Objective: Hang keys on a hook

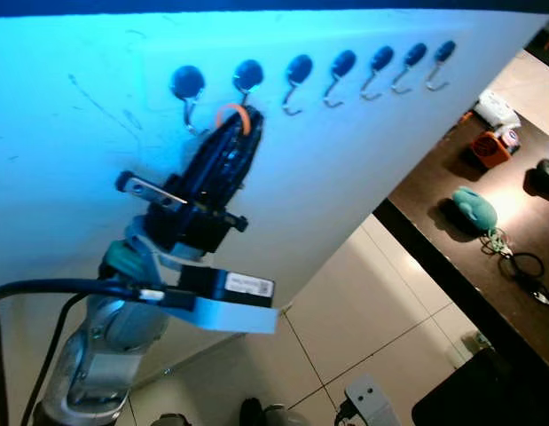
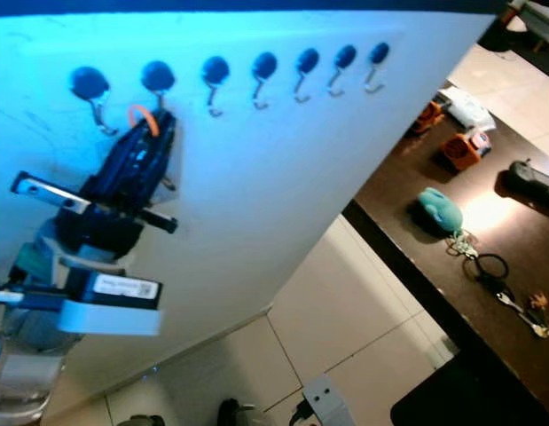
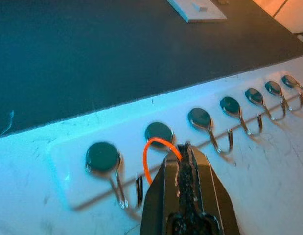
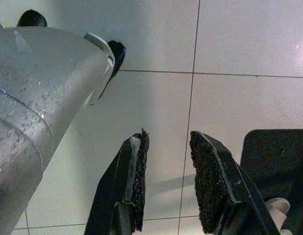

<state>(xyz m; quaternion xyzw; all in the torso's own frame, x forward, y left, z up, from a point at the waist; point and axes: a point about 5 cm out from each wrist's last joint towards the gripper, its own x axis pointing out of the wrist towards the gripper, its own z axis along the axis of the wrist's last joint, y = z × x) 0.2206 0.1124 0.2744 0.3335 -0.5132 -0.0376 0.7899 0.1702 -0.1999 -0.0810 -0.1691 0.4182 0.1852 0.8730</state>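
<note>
The robot's left gripper reaches up to a white wall panel carrying a row of seven metal hooks with round dark caps, its two black fingers pressed together on an orange key ring. The orange loop stands out from the fingertips just below the second hook counted from the row's left end, close to its cap; whether the loop touches the hook cannot be told. Any keys on the ring are hidden by the fingers. The first hook hangs just left of the gripper, and the third hook just right of it, with the others running on toward the panel's far right end.

The right gripper hangs low, away from the hook row, over pale floor tiles, its fingers apart with nothing between them.

To the right of the panel stands a dark tabletop. On it lie a teal soft toy, a second bunch of keys on a black loop, an orange-and-white object and a black item at the far edge. A white power strip lies on the floor below the panel.
</note>
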